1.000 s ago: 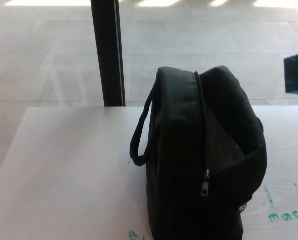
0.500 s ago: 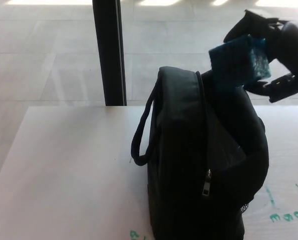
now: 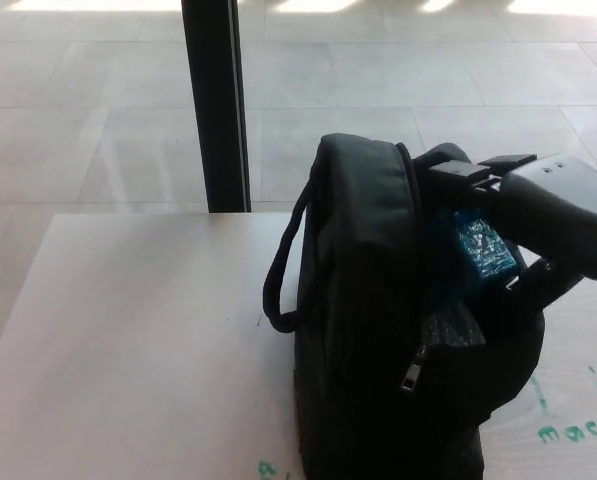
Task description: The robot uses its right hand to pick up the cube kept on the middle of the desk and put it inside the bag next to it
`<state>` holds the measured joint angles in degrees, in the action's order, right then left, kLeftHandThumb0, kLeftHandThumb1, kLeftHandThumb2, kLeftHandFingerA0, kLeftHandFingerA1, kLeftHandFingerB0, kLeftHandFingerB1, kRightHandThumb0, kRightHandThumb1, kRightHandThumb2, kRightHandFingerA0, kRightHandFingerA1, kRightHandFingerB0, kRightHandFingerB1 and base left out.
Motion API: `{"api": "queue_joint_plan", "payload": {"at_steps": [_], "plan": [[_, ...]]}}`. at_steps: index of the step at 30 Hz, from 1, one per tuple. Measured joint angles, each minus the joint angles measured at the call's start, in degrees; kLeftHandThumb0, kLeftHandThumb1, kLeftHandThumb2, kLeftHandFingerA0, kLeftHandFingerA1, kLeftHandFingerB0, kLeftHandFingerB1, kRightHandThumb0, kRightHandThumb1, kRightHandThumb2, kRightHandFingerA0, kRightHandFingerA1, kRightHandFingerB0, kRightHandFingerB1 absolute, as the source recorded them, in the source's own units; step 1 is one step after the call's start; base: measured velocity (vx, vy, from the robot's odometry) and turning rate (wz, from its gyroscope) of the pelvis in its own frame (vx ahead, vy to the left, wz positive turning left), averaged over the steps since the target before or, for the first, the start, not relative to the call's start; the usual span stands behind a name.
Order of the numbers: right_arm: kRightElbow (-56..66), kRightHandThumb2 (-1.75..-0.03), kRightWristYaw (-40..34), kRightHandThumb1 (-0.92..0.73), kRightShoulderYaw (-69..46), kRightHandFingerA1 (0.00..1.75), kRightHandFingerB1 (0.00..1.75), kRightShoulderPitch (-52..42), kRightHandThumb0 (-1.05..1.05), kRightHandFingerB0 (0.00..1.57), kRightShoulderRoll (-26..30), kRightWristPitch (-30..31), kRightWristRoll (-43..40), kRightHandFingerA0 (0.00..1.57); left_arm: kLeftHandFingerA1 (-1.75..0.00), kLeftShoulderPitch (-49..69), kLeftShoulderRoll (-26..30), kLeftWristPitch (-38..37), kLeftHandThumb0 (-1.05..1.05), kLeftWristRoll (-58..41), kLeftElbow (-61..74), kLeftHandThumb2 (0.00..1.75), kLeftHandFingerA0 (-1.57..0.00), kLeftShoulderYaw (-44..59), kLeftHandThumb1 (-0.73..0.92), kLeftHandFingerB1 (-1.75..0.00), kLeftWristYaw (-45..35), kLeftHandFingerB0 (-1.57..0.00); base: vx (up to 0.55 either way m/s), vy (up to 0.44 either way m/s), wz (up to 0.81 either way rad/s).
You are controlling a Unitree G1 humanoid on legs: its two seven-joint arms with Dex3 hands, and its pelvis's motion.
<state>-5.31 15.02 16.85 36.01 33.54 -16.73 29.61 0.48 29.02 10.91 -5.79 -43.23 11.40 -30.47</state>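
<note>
— how much of the cube [image 3: 481, 248] can you see?
— a good patch of blue; the rest sits down in the bag [image 3: 378, 330] mouth, behind the right hand [image 3: 538, 225] (fingers lost in the dark fabric, can't read them).
— the arm?
— cut off at the right edge. bag bottom is cropped too, and the green writing [image 3: 576, 428] on the desk [image 3: 138, 340] runs off frame, illegible.
</note>
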Motion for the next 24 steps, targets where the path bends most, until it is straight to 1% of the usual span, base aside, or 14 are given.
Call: {"api": "queue_joint_plan", "payload": {"at_steps": [1, 2, 3, 5, 6, 8, 9, 12, 13, 14, 15, 22, 23, 24], "plan": [[0.43, -0.66, 0.44, -0.71, 0.22, 1.57, 0.63, -0.16, -0.32, 0.61, 0.01, 0.07, 0.15, 0.81, -0.5, 0.03, 0.0, -0.01, -0.72, 0.02, 0.13, 0.59, -0.31, -0.01, 0.69, -0.37, 0.14, -0.22, 0.0, 0.0, 0.0], [0.65, -0.59, 0.79, -0.64, 0.38, 0.86, 0.32, -0.28, -0.46, 0.16, 0.01, 0.11, 0.26, 0.52, -0.55, 0.03, 0.0, -0.01, -0.74, 0.02, 0.18, 0.85, -0.23, -0.01, 0.53, -0.46, 0.23, -0.18, 0.0, 0.0, 0.0], [1.12, -0.81, 1.65, -0.5, 0.77, 0.67, 0.35, -0.32, -0.53, 0.06, 0.06, 0.51, 0.42, 0.39, -0.5, 0.03, 0.0, 0.0, -0.73, 0.01, 0.17, 0.59, -0.29, 0.03, 0.68, -0.37, 0.27, -0.21, 0.0, 0.0, 0.0], [1.99, -0.61, 3.23, -0.61, 1.38, 0.56, 0.24, -0.3, -0.5, 0.06, 0.12, 1.48, 0.76, 0.28, -0.55, -0.05, -0.01, -0.01, -0.75, 0.0, 0.08, 0.86, -0.24, 0.04, 0.51, -0.47, 0.27, -0.18, 0.0, 0.0, 0.0], [2.53, -0.81, 4.07, -0.39, 1.73, 0.5, 0.2, -0.3, -0.65, 0.0, 0.2, 2.04, 1.06, 0.0, -0.5, -0.1, -0.01, 0.0, -0.74, 0.0, 0.03, 0.58, -0.29, 0.09, 0.66, -0.37, 0.29, -0.23, 0.0, 0.0, 0.0], [3.7, -0.81, 5.46, -0.39, 2.42, 0.5, 0.2, -0.3, -0.65, 0.0, 0.47, 2.99, 1.84, 0.0, -0.5, -0.34, -0.03, 0.03, -0.74, -0.03, -0.18, 0.58, -0.29, 0.31, 0.66, -0.37, 0.31, -0.23, 0.0, 0.0, 0.0], [4.05, -0.72, 5.97, -0.44, 2.66, 0.01, 0.08, -0.3, -0.76, 0.04, 0.52, 3.31, 2.21, 0.0, -0.54, -0.46, -0.03, 0.03, -0.78, -0.05, -0.27, 0.88, -0.23, 0.39, 0.51, -0.46, 0.31, -0.17, 0.0, 0.0, 0.0], [6.48, -0.84, 6.95, -0.51, 3.08, 0.1, 0.0, -0.27, -0.9, 0.0, 0.57, 4.37, 4.07, 0.0, -0.55, -0.67, -0.03, 0.37, -0.77, -0.01, 0.01, 0.86, -0.22, 0.24, 0.5, -0.46, 0.31, -0.16, 0.0, 0.0, 0.0], [7.44, -0.86, 7.23, -0.51, 3.18, 0.15, 0.0, -0.24, -0.9, 0.0, 0.57, 4.74, 4.8, 0.0, -0.5, -0.77, -0.03, 0.45, -0.75, -0.02, -0.05, 0.59, -0.26, 0.28, 0.66, -0.36, 0.31, -0.2, 0.0, 0.0, 0.0], [8.24, -0.86, 7.45, -0.51, 3.26, 0.15, 0.0, -0.19, -0.9, 0.0, 0.57, 5.09, 5.54, 0.0, -0.5, -0.85, -0.03, 0.5, -0.75, -0.04, -0.21, 0.59, -0.26, 0.33, 0.66, -0.36, 0.29, -0.2, 0.0, 0.0, 0.0], [8.71, -0.9, 7.64, -0.53, 3.31, 0.19, 0.0, -0.11, -0.88, 0.0, 0.57, 5.29, 6.05, 0.0, -0.53, -0.88, -0.03, 0.52, -0.78, -0.05, -0.32, 0.86, -0.2, 0.35, 0.51, -0.45, 0.27, -0.16, 0.0, 0.0, 0.0], [11.62, -0.83, 10.22, -0.44, 3.32, 0.18, 0.05, 0.92, -0.8, 0.0, 0.58, 7.35, 9.46, 0.0, -0.54, -0.96, -0.01, 0.51, -0.78, -0.04, -1.28, 0.88, -0.21, 0.4, 0.52, -0.46, 0.05, -0.15, 0.0, 0.0, 0.0], [11.82, -0.61, 10.5, -0.43, 3.31, 0.06, 0.38, 0.95, -0.67, 0.19, 0.58, 7.55, 9.76, 0.0, -0.5, -0.96, -0.01, 0.51, -0.73, -0.04, -1.53, 0.59, -0.28, 0.33, 0.68, -0.36, -0.01, -0.2, 0.0, 0.0, 0.0], [11.91, -0.56, 10.86, -0.53, 3.16, 0.49, 0.37, 0.96, -0.62, 0.46, 0.57, 7.72, 9.85, 0.06, -0.53, -0.88, -0.01, 0.51, -0.73, -0.03, -1.53, 0.84, -0.22, 0.31, 0.54, -0.46, -0.03, -0.17, 0.0, 0.0, 0.0]]}}
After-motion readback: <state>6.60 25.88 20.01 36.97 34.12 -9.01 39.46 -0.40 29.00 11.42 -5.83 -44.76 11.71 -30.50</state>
